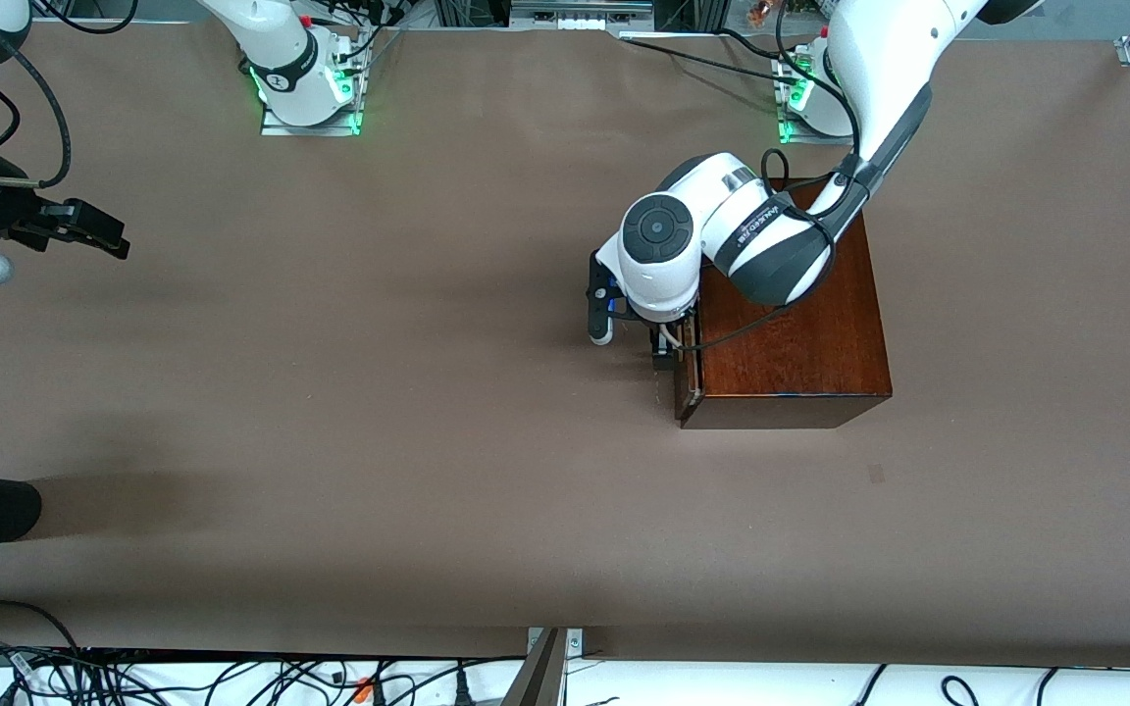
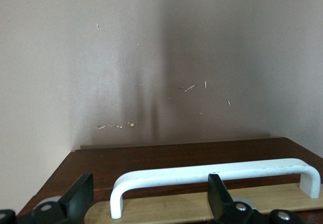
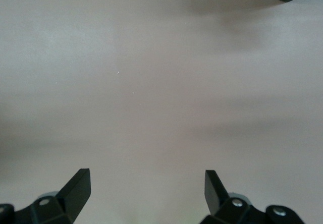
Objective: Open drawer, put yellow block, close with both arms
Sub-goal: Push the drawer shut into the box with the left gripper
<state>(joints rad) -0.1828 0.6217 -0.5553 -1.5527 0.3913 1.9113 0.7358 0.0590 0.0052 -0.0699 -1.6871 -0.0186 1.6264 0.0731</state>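
The left gripper [image 2: 146,199] hangs at the front of the drawer [image 2: 202,204], fingers [image 2: 81,193] spread along its white handle [image 2: 212,176] — one past the bar's end, the other at its middle. The right gripper [image 3: 146,193], fingers spread, waits well away from the drawer over bare counter [image 1: 379,441]. No yellow block visible.

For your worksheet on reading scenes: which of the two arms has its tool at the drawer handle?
The left arm: its tool is at the white handle of the wooden box's drawer; the right tool waits over bare table.

The box [image 1: 800,343] was polished, glossy reddish wood; its drawer [image 2: 202,206] showed pale raw wood; the counter [image 1: 379,441] looked matt brown.
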